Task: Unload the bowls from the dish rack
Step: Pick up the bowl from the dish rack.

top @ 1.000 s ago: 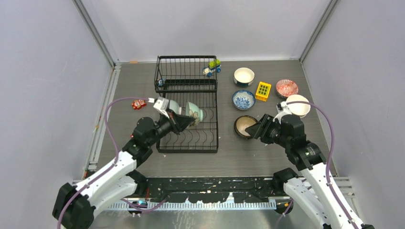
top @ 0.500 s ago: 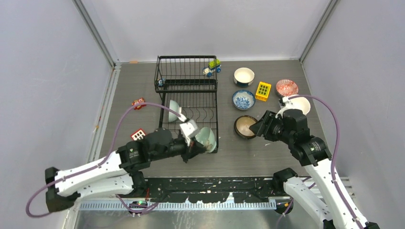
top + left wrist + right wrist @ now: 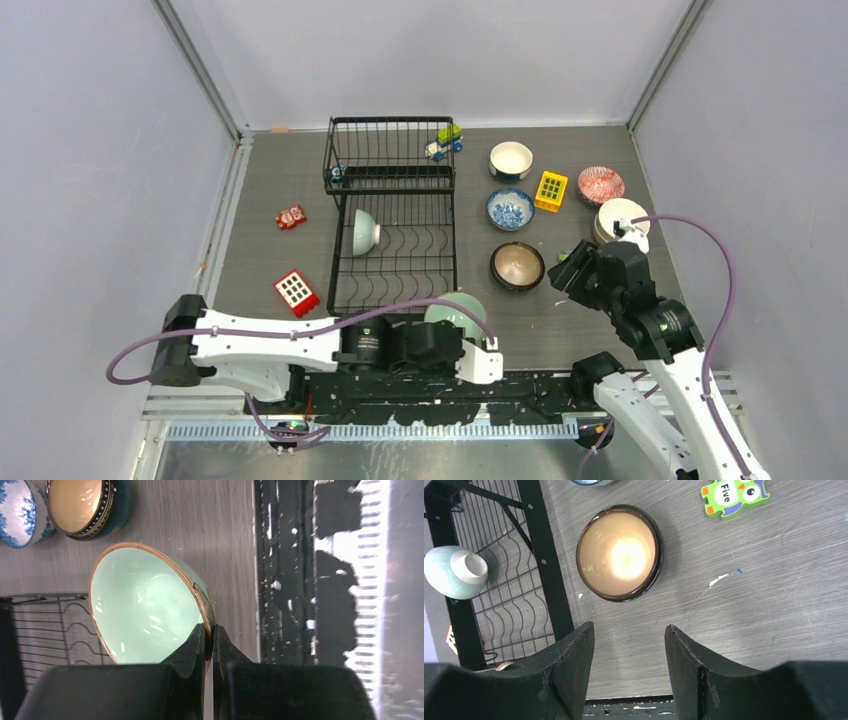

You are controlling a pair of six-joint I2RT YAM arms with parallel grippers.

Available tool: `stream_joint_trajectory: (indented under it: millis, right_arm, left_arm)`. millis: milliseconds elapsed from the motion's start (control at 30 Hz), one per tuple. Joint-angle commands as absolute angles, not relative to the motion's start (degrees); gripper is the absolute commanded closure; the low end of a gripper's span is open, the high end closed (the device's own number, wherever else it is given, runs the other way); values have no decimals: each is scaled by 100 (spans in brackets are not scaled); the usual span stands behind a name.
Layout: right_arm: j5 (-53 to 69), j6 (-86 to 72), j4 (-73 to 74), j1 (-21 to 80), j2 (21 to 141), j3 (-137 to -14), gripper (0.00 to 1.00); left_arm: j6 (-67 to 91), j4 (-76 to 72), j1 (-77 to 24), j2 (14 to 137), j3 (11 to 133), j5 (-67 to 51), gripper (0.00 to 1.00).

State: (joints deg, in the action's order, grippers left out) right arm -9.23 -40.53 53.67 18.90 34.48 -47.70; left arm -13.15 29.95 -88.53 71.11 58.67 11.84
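Grey table (image 3: 270, 180), pale walls (image 3: 100, 150) all round. Left gripper (image 3: 210, 631) pinches the rim of the pale green bowl (image 3: 145, 605) by the near edge. Right gripper (image 3: 629, 642) is partly open, holding nothing.

The dish rack (image 3: 400, 200) is thin black wire with a dull, coated look, and the table (image 3: 560, 330) under it is grey and matt with a fine, brushed, wood-like grain. The pale green bowl (image 3: 145, 605) just off the rack's near edge is smooth glazed ceramic, glossy with white highlights and a coppery rim. The brown bowl (image 3: 619, 552) just right of the rack has a shiny cream glaze inside, and the teal bowl (image 3: 451, 572) in the rack shows fine ribbing and a bare matt foot. The fingers (image 3: 569, 665) of the right gripper (image 3: 629, 645) are matt black, faintly grainy plastic.
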Motion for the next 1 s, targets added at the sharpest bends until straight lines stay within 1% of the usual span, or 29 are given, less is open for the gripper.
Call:
stream_joint_trajectory:
  millis: [0, 100, 167, 233, 333, 500, 567, 833, 967]
  right_arm:
    - [-707, -4292, 5387, 1872, 3320, -4898, 41]
    - [803, -4125, 5085, 1869, 3427, -4850, 40]
    - [1906, -3921, 4963, 1873, 3640, -4890, 35]
    - [2266, -3610, 5234, 1974, 3969, -5063, 32]
    - [1876, -3294, 5515, 2517, 4210, -5271, 31]
    - [926, -3393, 5620, 3850, 4761, -5584, 31]
    - [456, -3390, 5701, 4172, 5012, -5639, 32]
    - [39, -3488, 5568, 4877, 5484, -5534, 36]
    - [22, -3557, 5424, 5000, 5600, -5453, 44]
  left_arm:
    - [-2618, 2963, -8975, 7337, 6221, 1615, 100]
    - [-2952, 2793, -9061, 7344, 5906, 1784, 100]
    - [-3114, 2597, -9128, 7264, 5700, 1819, 100]
    - [-3226, 2388, -9185, 7182, 5552, 1807, 100]
    - [-3394, 2219, -9315, 7176, 5465, 1774, 100]
    - [-3522, 2097, -9402, 7229, 5436, 1757, 100]
    - [-3533, 1973, -9426, 7190, 5404, 1768, 100]
    - [-3510, 1879, -9500, 7049, 5349, 1825, 100]
    - [-3423, 1796, -9517, 6954, 5306, 1841, 100]
